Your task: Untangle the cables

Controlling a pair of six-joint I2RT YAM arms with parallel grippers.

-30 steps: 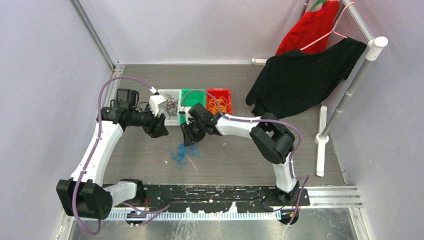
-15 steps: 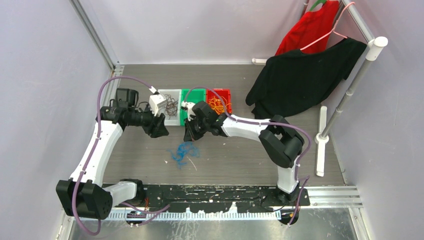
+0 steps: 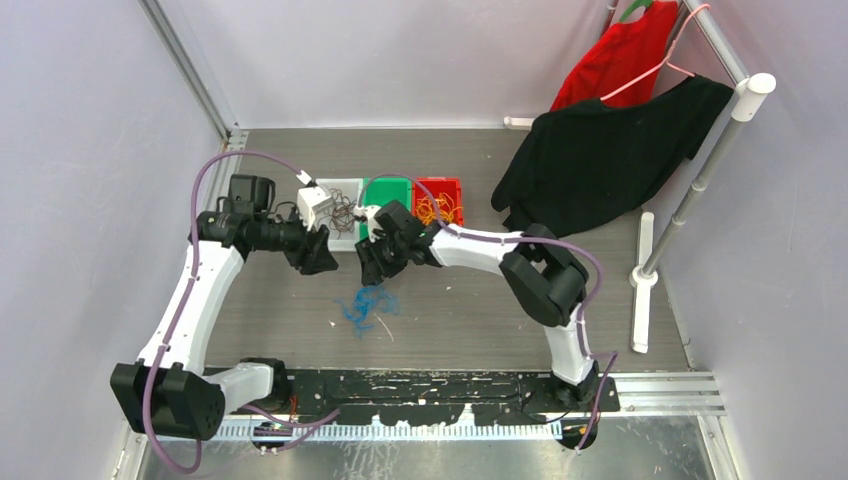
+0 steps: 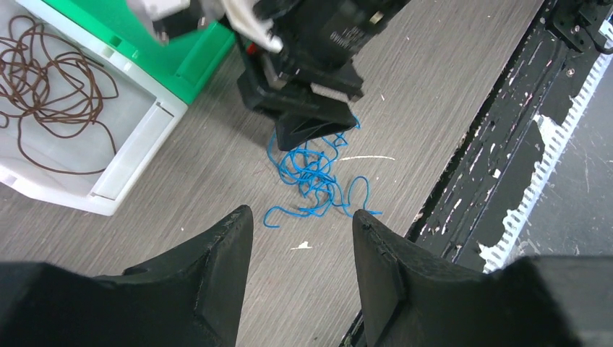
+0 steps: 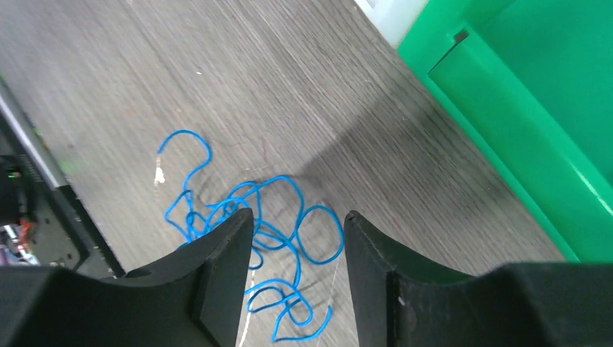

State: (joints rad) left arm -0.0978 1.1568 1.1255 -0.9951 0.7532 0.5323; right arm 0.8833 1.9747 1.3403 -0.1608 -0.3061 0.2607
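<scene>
While the blue cable (image 4: 314, 177) lies on the table (image 4: 217, 159), the right gripper (image 5: 298, 217) hangs over it, open and empty, like the left gripper (image 4: 302, 213).

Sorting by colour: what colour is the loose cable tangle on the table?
The cable tangle is blue, clearest in the right wrist view.

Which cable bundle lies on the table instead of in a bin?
The blue tangle, on the table near the right gripper. The brown cables sit in the white bin, the orange ones in the red bin.
</scene>
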